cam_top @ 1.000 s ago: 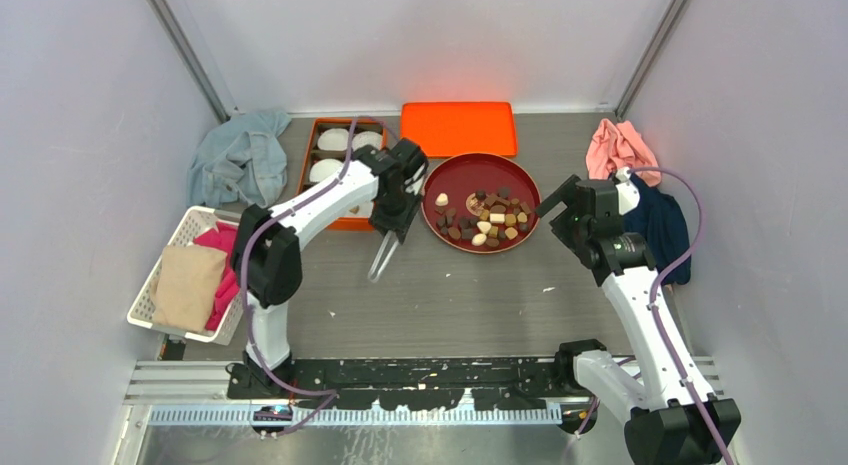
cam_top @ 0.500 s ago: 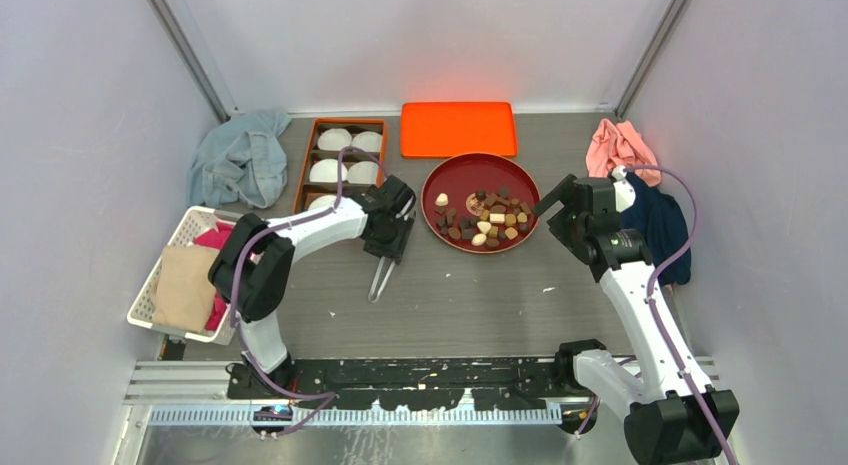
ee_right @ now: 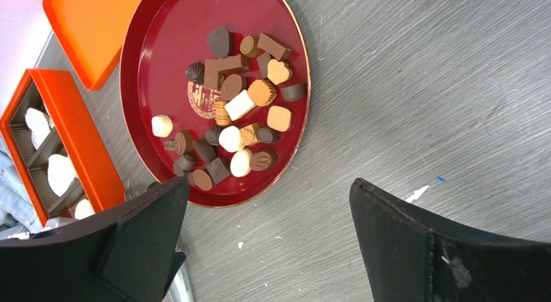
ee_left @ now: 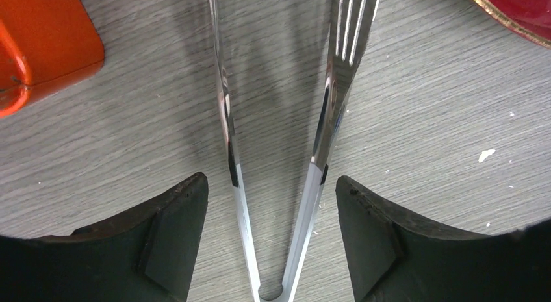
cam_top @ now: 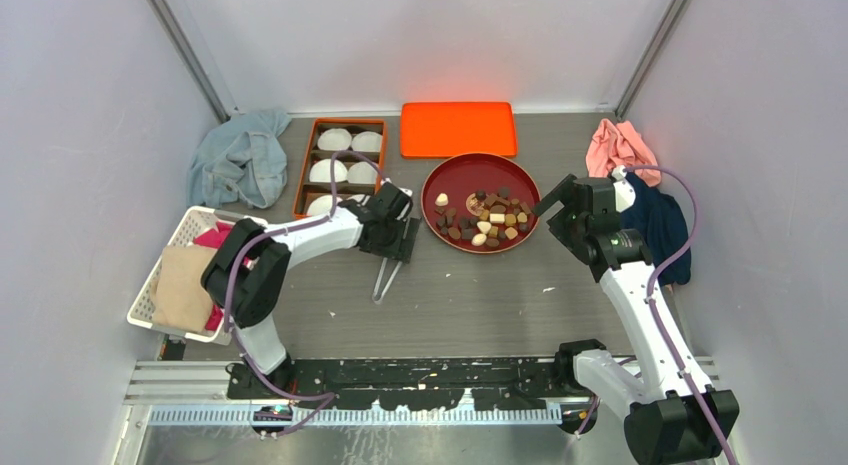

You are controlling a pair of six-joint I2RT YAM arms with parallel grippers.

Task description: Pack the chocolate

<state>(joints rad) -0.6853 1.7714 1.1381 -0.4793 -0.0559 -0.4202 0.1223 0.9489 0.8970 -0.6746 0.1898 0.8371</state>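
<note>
Edges: left claw (cam_top: 390, 247) sits low, with the corner of the orange box (ee_left: 45, 42) ahead to its left and the rim of the red plate (ee_left: 520, 10) ahead to its right, both near.
Left claw state: spread wide, one finger on either side of the metal tongs (ee_left: 325, 120) lying on the surface (cam_top: 480, 305); no contact shows, nothing gripped.
Right claw state: right claw (ee_right: 268, 185) gapes wide, holding nothing, beside the plate's right rim.
Chocolate (ee_right: 234, 107): loosely clustered on the plate, just ahead of the right claw.
Open room: bare surface lies behind both claws, toward the arm bases.
Around: orange lid (cam_top: 458, 130) beyond the plate; basket (cam_top: 150, 285) and denim cloth (cam_top: 240, 165) well off the left claw's left; pink cloth (cam_top: 620, 145) and navy cloth (cam_top: 660, 220) to the right of the right claw.
In the way: tong arms splay directly under the left claw.
Left wrist only: fork-like tines on one tong arm.
Right wrist only: single sweets, square, round and oval, plus paper cups (ee_right: 62, 172) in the box.
</note>
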